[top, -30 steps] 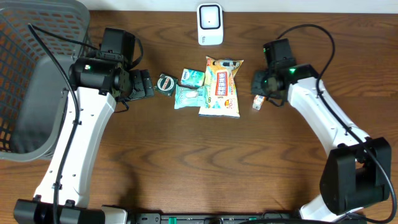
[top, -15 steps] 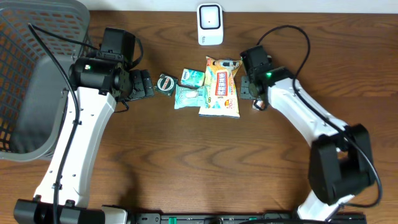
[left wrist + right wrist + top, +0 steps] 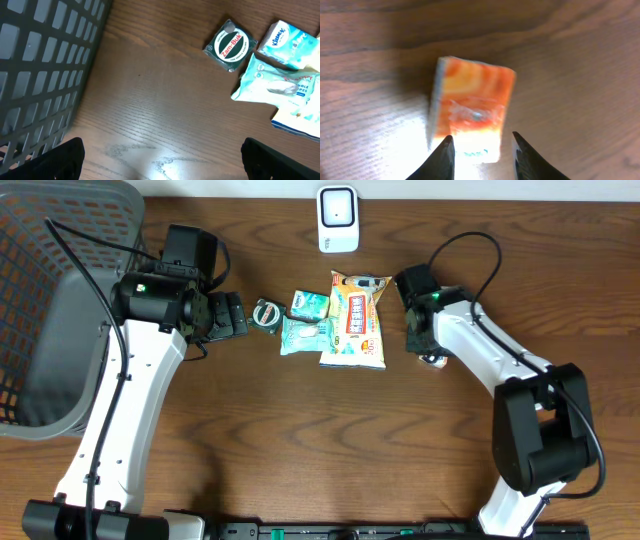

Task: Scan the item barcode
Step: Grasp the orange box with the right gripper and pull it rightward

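Orange packet [image 3: 472, 111] sits between the right jaws, grip unclear — left jaws wide apart

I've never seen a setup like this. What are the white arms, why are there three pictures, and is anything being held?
These are two robot arms at a wooden table. One picture looks down from above; the other two come from small cameras on each wrist.

On the table lie a square green Zam-Buk box, a Kleenex pack, a wipes pack and a yellow snack bag. A white scanner stands at the far edge, and a grey basket sits on the left.

The left gripper has its jaws wide open over bare wood, holding nothing. The right gripper has its jaws on either side of a small orange packet; whether they already pinch it I cannot tell.
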